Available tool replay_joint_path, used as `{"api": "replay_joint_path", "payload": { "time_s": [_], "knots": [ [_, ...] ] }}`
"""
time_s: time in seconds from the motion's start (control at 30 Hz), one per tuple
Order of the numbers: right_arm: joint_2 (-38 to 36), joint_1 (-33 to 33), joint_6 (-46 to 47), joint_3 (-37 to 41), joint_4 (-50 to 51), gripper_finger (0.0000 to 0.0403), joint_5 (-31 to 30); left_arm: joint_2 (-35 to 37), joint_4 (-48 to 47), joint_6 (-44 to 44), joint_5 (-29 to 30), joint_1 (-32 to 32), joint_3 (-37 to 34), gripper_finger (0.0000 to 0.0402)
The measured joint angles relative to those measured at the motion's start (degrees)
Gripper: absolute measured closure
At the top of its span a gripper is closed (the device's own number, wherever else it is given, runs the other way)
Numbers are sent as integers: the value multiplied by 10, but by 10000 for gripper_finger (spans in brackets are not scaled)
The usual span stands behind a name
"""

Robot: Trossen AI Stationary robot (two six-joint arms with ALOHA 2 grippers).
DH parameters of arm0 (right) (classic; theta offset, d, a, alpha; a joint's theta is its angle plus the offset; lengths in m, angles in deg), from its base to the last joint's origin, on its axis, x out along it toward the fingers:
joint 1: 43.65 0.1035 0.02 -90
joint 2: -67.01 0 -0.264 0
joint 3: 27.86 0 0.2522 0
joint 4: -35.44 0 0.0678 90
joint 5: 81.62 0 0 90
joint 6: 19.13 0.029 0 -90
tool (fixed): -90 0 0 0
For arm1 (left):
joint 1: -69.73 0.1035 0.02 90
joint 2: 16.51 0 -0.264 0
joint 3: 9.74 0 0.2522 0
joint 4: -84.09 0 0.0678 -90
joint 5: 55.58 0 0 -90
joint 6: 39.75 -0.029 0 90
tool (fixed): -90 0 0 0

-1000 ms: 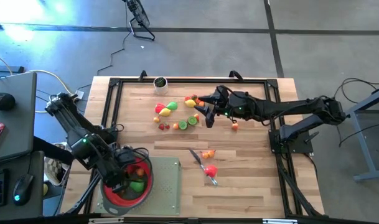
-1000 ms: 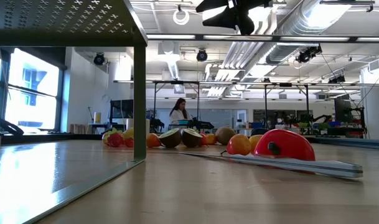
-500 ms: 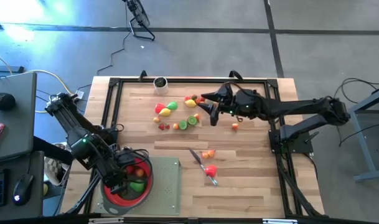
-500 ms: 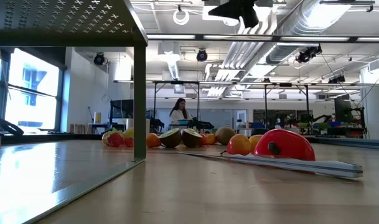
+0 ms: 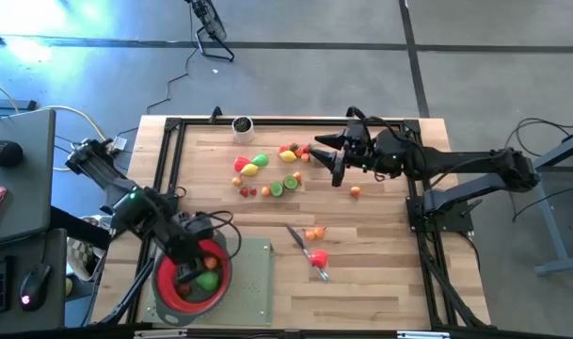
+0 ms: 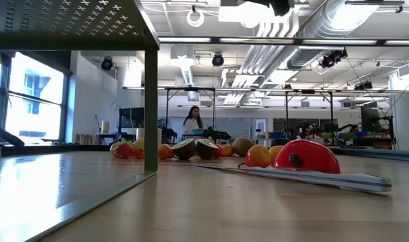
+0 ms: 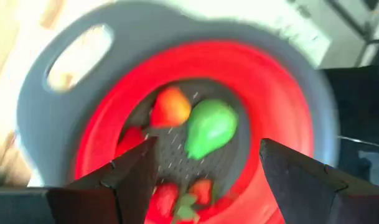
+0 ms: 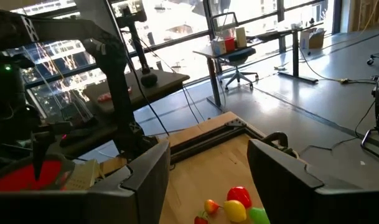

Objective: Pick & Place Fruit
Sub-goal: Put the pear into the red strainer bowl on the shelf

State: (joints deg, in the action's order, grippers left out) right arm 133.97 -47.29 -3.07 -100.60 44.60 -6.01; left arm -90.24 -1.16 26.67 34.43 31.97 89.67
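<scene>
- Where the desk meets its near-left corner, a red strainer with a grey rim sits on a pale green raised metal stand; the left wrist view shows a green pear-shaped fruit, an orange-red fruit and at least three smaller red pieces lying in it
- the left tool hangs just over the strainer with its two dark fingers spread wide and nothing between them
- the rest of the fruit lies on the bare wood: a main cluster of red, yellow, green and orange pieces toward the far side, too tightly packed to count exactly; one small orange piece alone to its right; one orange piece nearer the middle
- one slim grey knife lies just beside that orange piece, its near half touching a red piece
- one small white cup stands at the far edge, holding something green
- the right tool is raised above the right edge of the cluster, fingers parted about halfway, gripping nothing
- in the low view one person stands far beyond the desk
</scene>
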Motion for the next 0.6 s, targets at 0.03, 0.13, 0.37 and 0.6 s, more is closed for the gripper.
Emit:
{"api": "replay_joint_path", "payload": {
  "time_s": [0.03, 0.13, 0.37, 0.6],
  "knots": [
    [-3, 0, 0, 0, 7, 196, 0, 1, 13, -14, -3, 7, 0, 131],
    [-8, 0, 2, 0, 26, 196, 0, 6, 55, -63, -6, 30, 5, 131],
    [-26, 0, 7, 0, 56, 196, -1, 6, 151, -238, 23, 103, 61, 131],
    [-42, 0, 8, 0, 97, 196, -2, 6, 260, -426, 122, 185, 129, 131]
  ]
}}
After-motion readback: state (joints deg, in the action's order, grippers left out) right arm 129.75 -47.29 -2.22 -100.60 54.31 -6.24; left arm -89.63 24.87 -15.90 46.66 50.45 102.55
